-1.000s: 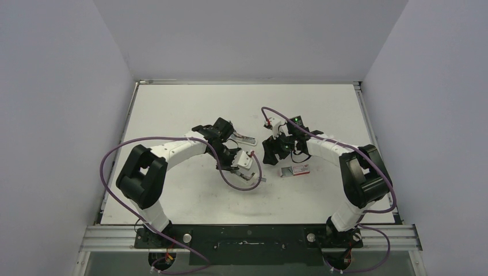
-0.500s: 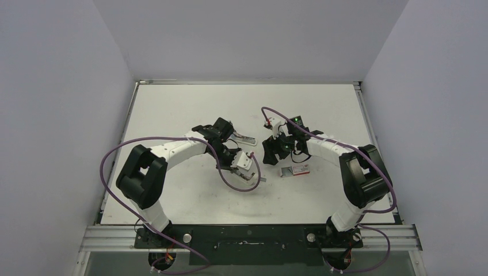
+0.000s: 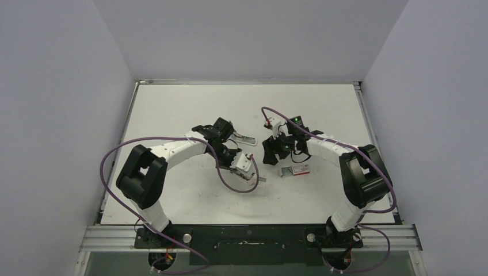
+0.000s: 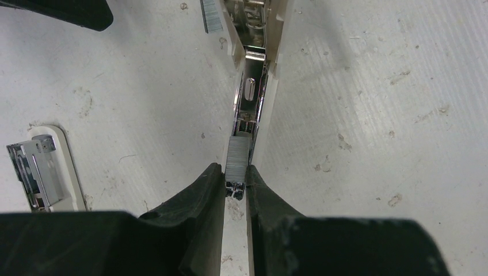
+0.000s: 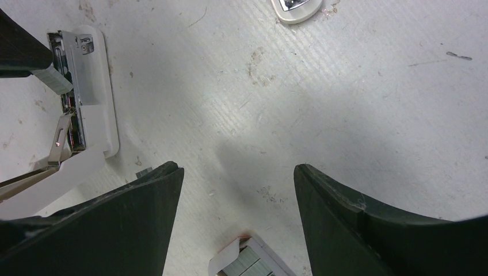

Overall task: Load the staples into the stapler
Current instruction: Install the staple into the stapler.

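Staples (image 4: 236,158) sit as a small grey strip, pinched between the tips of the left gripper (image 4: 236,185), right over the open metal track of the white stapler (image 4: 251,92). We think the strip must line up straight with the track, then go down flat. We should let go only when it lies inside. The right gripper (image 5: 237,175) hangs with jaws spread wide over the table (image 5: 357,86), beside the staple box (image 5: 248,262).

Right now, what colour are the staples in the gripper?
Silvery-grey staples, clearest in the left wrist view.
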Controlling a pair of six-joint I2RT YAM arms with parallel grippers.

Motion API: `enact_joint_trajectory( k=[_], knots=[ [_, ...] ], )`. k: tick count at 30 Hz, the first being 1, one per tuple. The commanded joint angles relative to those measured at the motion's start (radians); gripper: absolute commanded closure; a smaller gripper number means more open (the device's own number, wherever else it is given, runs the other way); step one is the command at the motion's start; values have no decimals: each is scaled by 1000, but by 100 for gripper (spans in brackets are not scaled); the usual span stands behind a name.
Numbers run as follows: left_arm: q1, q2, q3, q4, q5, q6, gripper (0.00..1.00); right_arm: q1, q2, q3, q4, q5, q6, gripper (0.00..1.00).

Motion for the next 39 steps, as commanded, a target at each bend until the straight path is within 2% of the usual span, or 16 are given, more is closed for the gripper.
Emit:
enact_joint_trajectory(
  k=[1,39],
  knots=[
    [-6,-24,1,-21,14,35,100,-9,6,37,20,-18,-8,28],
    [24,-2,31,-53,56,100,100,-9,13,42,15,-21,-9,29]
  ],
)
